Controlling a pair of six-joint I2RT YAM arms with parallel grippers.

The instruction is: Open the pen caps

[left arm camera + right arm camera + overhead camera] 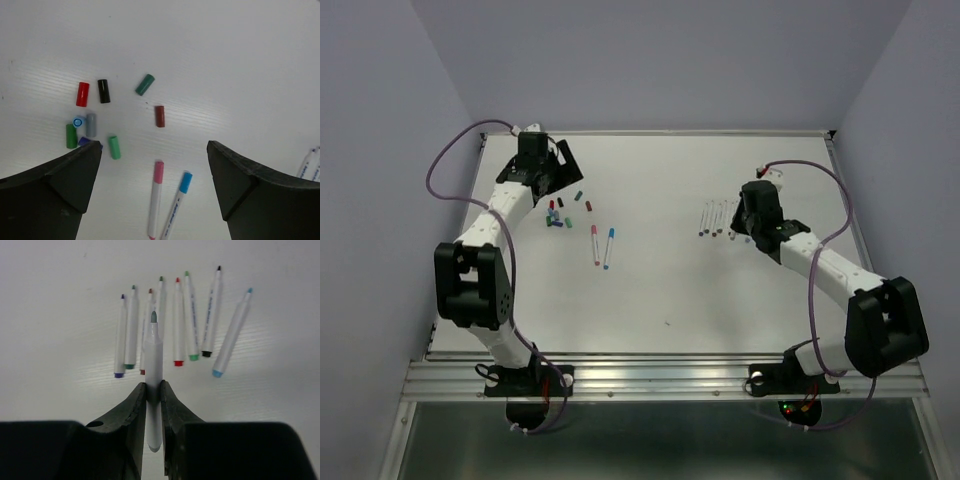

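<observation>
Pincer on right [154, 386] clamps uncapped pen [154, 342]; left pincer [154, 146] gapes.

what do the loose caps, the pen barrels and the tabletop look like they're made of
Caps: most likely moulded plastic, glossy; the black one carries a pale light streak.
Pen barrels: probably white plastic, smooth with a soft sheen, and some show printed lettering.
Tabletop: white matte sheet with fine parallel ribbing, possibly corrugated plastic, though the look leaves it open.
</observation>
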